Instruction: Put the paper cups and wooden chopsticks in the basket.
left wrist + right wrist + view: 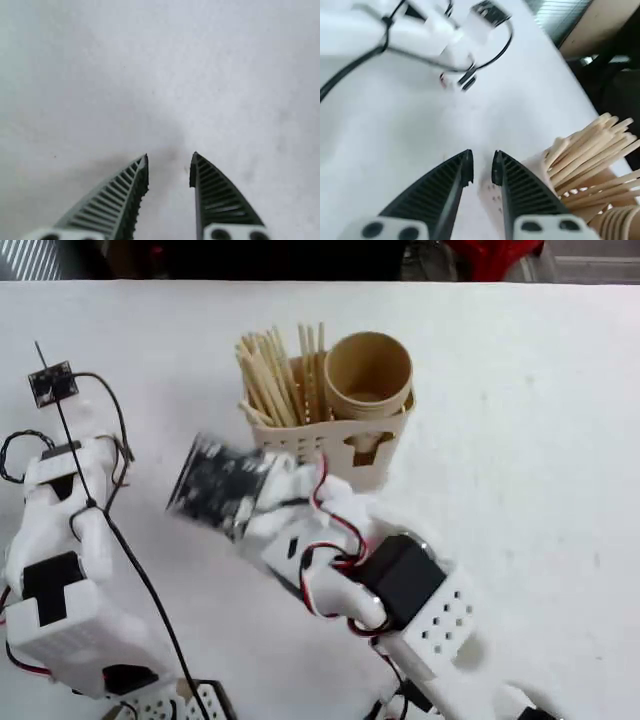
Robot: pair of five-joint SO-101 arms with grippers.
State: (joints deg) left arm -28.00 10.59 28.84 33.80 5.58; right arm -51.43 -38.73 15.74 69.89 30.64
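Observation:
A beige basket [345,452] stands at the table's middle back. It holds a bundle of wooden chopsticks [275,378] on one side and stacked paper cups [368,375] on the other. My right gripper [212,488] hovers just beside the basket's chopstick end, over bare table. In the right wrist view its fingers [482,165] stand a narrow gap apart with nothing between them, the chopsticks [585,155] and cup rims [620,220] close alongside. My left gripper [168,162] is open and empty above bare white table. The left arm [55,540] sits folded at the table's left.
A small black camera [52,385] with a cable sits at the far left, on the left arm's wrist. The white table [520,390] stretches free to the right of the basket. The right arm's body [400,585] fills the front middle.

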